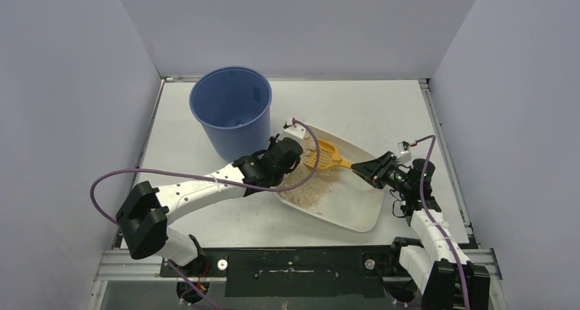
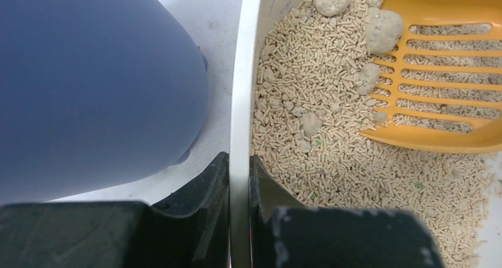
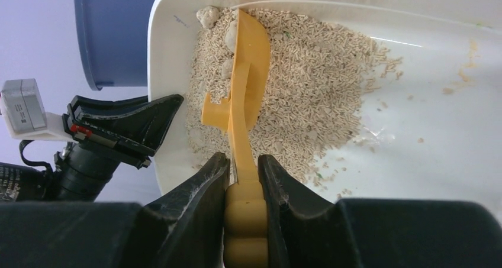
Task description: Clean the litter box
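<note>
The litter box (image 1: 356, 211) is a shallow white tray right of the bucket, its tan pellets (image 1: 311, 190) heaped toward its left side. My left gripper (image 1: 293, 154) is shut on the tray's left rim (image 2: 240, 73), one finger outside and one inside. The right gripper (image 3: 243, 170) is shut on the handle of the yellow slotted scoop (image 3: 248, 61). The scoop's blade (image 2: 450, 73) rests in the pellets beside grey clumps (image 2: 383, 28), at the far left corner of the tray (image 3: 450, 132).
A tall blue bucket (image 1: 232, 108) stands just left of the tray, close to my left gripper (image 2: 240, 173). Its wall (image 2: 89, 84) fills the left of the left wrist view. Grey walls enclose the white table (image 1: 383, 111) on three sides.
</note>
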Motion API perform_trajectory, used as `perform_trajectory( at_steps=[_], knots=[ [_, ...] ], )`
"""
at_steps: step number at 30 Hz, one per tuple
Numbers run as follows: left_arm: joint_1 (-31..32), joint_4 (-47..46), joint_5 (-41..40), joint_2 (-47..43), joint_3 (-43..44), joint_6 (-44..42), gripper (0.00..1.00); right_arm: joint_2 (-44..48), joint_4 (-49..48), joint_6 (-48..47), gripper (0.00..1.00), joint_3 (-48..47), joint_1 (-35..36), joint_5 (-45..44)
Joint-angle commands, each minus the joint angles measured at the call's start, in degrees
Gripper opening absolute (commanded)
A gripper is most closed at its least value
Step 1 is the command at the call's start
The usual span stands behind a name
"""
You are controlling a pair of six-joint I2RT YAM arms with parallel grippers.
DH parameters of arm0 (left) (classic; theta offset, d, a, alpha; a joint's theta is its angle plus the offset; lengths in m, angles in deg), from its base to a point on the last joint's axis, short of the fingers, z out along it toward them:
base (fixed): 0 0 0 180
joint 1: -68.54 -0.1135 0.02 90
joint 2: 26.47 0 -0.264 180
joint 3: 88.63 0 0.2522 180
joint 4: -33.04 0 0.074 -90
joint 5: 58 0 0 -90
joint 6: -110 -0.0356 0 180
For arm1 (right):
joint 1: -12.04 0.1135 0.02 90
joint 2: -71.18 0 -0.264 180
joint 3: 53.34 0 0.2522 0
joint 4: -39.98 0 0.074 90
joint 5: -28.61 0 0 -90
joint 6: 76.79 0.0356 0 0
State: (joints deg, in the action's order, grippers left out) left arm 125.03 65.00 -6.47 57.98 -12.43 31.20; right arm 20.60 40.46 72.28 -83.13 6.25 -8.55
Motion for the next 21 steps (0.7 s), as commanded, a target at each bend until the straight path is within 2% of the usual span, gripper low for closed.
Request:
perform_trajectory(
  at_steps=[1,2,4,5,6,7,9,10,12,13,15,16,18,19,20,21],
  knots=[
    [2.13,-11.55,-2.05,-5.65,1.76,-5.15,0.0,-2.22,-9.93,4.62,0.0,2.34,2.28,0.81],
    [2.13,-11.54,-2.19,-5.55,1.9,-5.36,0.0,-3.26,-10.78,3.33,0.0,1.69,2.87,1.99],
    [2.36,-11.28,-2.67,-5.32,2.2,-5.4,0.0,-3.35,0.48,-2.94,0.0,-0.91,1.43,-1.27],
    [2.47,-11.95,-2.69,-5.48,1.92,-5.65,0.0,-2.99,-2.96,0.65,0.0,0.86,1.91,-1.38],
    [2.56,-12.88,-2.66,-5.59,1.55,-5.93,0.0,-3.1,-11.23,4.89,0.0,2.82,3.46,-0.06],
    [2.71,-13.29,-2.74,-5.6,1.43,-6.2,0.0,-3.96,-12.99,4.88,0.0,2.66,5.15,0.99],
    [3.04,-13.4,-3.14,-5.67,1.84,-6.49,0.0,-4.76,1.45,-5.12,0.0,-1.79,4.24,-1.09],
    [3.21,-13.63,-3.18,-5.84,1.82,-6.77,0.0,-4.45,0.03,-4.37,0.0,-1.05,2.06,-1.06],
    [3.4,-14.31,-3.42,-6.12,1.57,-7.41,0.0,-5.3,-17.78,6.12,0.0,3.96,1.66,3.48],
    [3.51,-14.29,-3.77,-6.21,1.6,-7.62,0.0,-6.36,-17.7,5.47,0.0,3.01,2.35,5.28],
    [3.69,-13.93,-4.26,-6.58,1.53,-7.64,0.0,-6.64,-3.6,-4.34,0.0,0.05,-0.22,3.6],
    [3.78,-14.57,-4.32,-6.94,1.1,-7.74,0.0,-5.88,-5.83,-2.08,0.0,1.49,-1.52,3.25],
    [3.89,-16.19,-4.45,-7.57,-0.1,-8.01,0.0,-6.44,-18.52,3.1,0.0,3.72,1.3,4.84],
    [3.94,-16.33,-4.56,-7.74,-0.35,-7.97,0.0,-7.09,-14.22,-2.24,0.0,1.62,2.06,5.45],
    [4.02,-16.23,-4.58,-7.8,-0.26,-7.81,0.0,-7.21,-5.43,-7.83,0.0,-0.72,0.97,3.72],
    [4.06,-16.39,-4.38,-7.88,-0.33,-7.77,0.0,-6.98,-2.11,-8.35,0.0,-0.66,-0.78,2.15]
  ],
)
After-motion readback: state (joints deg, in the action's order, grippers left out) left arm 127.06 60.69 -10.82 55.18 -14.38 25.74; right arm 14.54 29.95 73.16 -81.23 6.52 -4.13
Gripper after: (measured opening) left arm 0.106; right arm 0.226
